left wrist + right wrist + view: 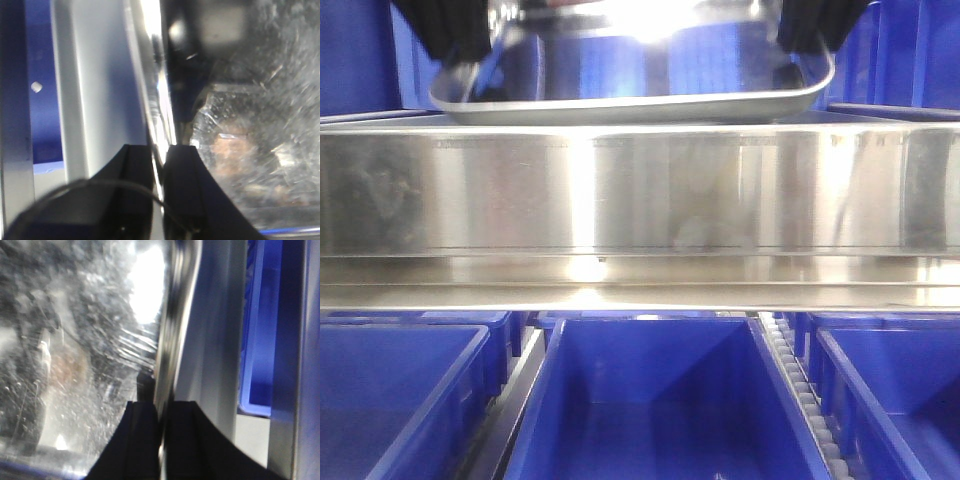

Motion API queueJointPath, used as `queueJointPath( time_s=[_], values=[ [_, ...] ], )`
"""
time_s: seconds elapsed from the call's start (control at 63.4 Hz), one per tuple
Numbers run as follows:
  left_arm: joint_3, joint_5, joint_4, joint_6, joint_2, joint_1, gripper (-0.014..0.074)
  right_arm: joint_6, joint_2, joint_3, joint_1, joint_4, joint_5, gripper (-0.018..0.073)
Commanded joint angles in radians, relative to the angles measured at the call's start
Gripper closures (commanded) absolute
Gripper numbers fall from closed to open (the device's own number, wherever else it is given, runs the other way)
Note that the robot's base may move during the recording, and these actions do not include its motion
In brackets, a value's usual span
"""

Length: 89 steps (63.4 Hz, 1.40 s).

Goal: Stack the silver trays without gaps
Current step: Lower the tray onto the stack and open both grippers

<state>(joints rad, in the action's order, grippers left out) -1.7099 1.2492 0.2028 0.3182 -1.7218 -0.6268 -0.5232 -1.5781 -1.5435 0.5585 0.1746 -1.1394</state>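
Black pincer fingers (137,170) fill the bottom of the left wrist view, one on each side of the thin rolled rim of the silver tray (630,75), so the left pincer (158,162) is clamped on that rim. The right wrist view shows the same on the other side: the right pincer (161,412) has its two dark fingers (142,425) pressed together on the tray's opposite edge, with the scratched, shiny inner floor of the tray spreading away to the left. From the front view the tray is tipped with its far side raised, up at the top of the picture, its rounded corners and flat rim showing, a bright glare on its far side, and the dark pincer bodies at its left and right ends. Whether it rests on something or hangs just above cannot be told, and only one tray can be made out clearly. Directly in front of and below it runs the long brushed-steel shelf rail (640,190), spanning the whole width. Under the rail stand open blue plastic bins (660,400) side by side, with a strip of small white rollers (800,385) between the middle bin and the right one. More blue plastic shows behind the tray.
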Motion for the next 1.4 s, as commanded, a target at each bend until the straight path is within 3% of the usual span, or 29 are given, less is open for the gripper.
queueJointPath(
  time_s=[0.0, 0.158, 0.221, 0.347, 0.442, 0.568, 0.694, 0.899, 1.104, 1.388],
  values=[
    [-0.032, 0.000, -0.014, -0.022, 0.047, 0.005, 0.0383, 0.018, 0.041, -0.040, -0.004, 0.033, 0.051, 0.0197],
    [-0.032, 0.013, -0.017, -0.040, 0.047, 0.010, 0.0149, 0.018, 0.041, -0.040, -0.004, 0.033, 0.052, -0.0085],
    [-0.032, 0.020, -0.017, -0.040, 0.053, 0.010, 0.0105, 0.018, 0.043, -0.042, -0.004, 0.033, 0.050, -0.0071],
    [-0.032, 0.020, -0.017, -0.040, 0.087, 0.008, 0.0111, 0.018, 0.069, -0.042, -0.004, 0.033, 0.050, -0.0037],
    [-0.032, 0.020, -0.017, -0.040, 0.139, -0.007, 0.0115, 0.018, 0.114, -0.042, -0.004, 0.033, 0.050, 0.0064],
    [-0.024, -0.026, -0.008, -0.040, 0.242, -0.044, 0.0197, 0.042, 0.194, -0.039, 0.001, 0.033, 0.041, 0.0300],
    [0.032, -0.106, 0.003, -0.040, 0.365, -0.096, 0.0351, 0.082, 0.309, -0.006, 0.021, 0.033, 0.047, 0.0522],
    [0.219, -0.186, 0.003, -0.040, 0.566, -0.164, 0.0651, 0.087, 0.524, 0.158, 0.074, 0.033, 0.136, 0.0508],
    [0.495, -0.372, -0.001, -0.040, 0.782, -0.235, 0.0638, 0.108, 0.807, 0.486, 0.128, 0.033, 0.339, 0.0508],
    [0.937, -0.814, -0.009, -0.040, 1.070, -0.366, 0.0638, 0.157, 1.188, 0.935, 0.130, 0.035, 0.574, 0.0508]
  ],
)
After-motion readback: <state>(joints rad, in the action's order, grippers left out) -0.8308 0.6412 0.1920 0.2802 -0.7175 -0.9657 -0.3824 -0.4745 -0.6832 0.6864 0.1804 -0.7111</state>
